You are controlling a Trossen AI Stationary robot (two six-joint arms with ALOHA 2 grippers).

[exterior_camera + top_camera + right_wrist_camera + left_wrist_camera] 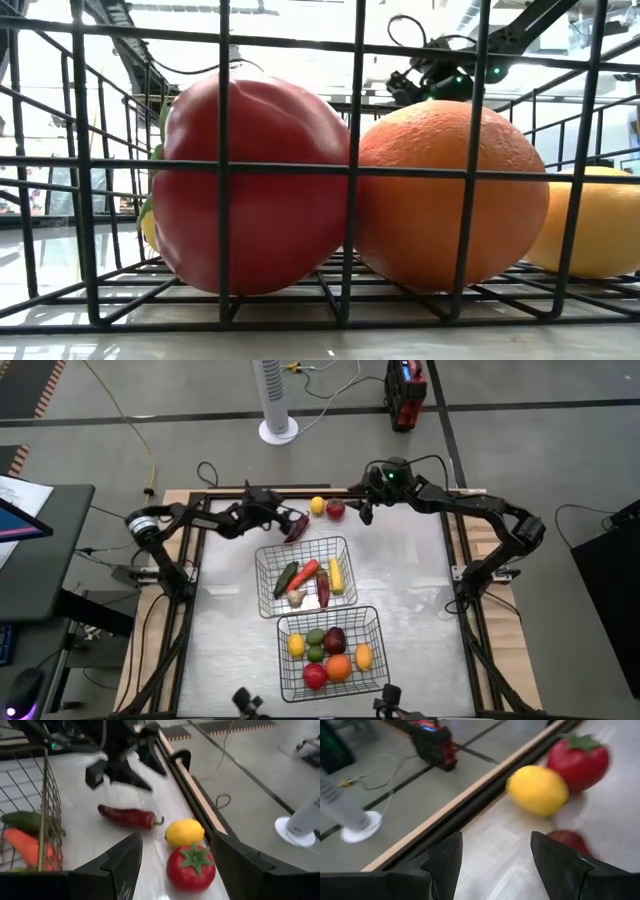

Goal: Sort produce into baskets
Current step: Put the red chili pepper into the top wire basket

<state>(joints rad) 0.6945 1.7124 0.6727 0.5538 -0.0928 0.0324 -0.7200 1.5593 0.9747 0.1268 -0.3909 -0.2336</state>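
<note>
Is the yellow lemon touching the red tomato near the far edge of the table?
Cannot tell. In the right wrist view the lemon sits just behind the tomato and they overlap; the left wrist view is blurred there, and the high view shows no clear gap.

Bare tabletop [410, 590] is left open on both sides of the two baskets [300, 575], which fill the middle. Along the far edge, passage is narrowed by the lemon [317, 506], tomato [336, 510] and red pepper [296, 527], flanked by both arms.
</note>
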